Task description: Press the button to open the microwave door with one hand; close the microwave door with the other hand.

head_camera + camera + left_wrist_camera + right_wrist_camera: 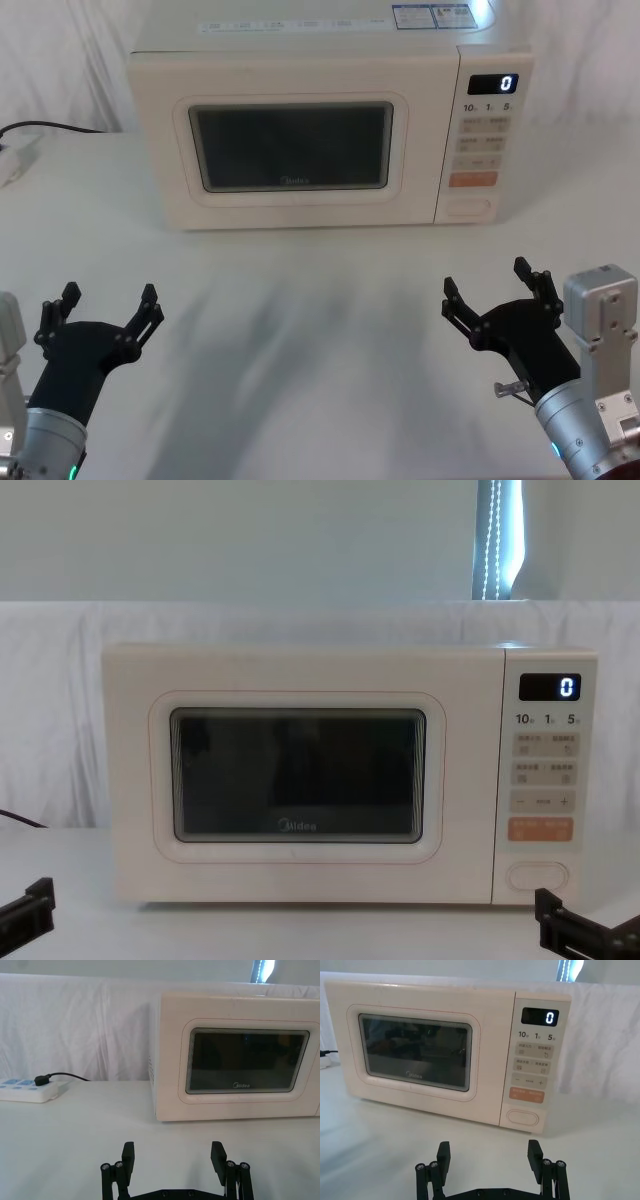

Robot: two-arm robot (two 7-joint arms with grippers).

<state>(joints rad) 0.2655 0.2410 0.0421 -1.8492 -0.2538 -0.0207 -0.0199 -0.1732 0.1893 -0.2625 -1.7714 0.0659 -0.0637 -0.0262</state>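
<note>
Microwave square on the worktop, microwave door shut flush, button low on the panel, under the orange key. Right claw spread wide, holding nothing, well short. Left claw likewise wide and empty, near the front edge. Risk ahead: drifting high onto orange, or catching the button with one spread finger. Button travel hard to judge, probably shallow.

The desk is smooth and white. The microwave sits on it toward the back, door shut and facing forward. A white power strip with a black plug lies on the desk well to the microwave's left.
</note>
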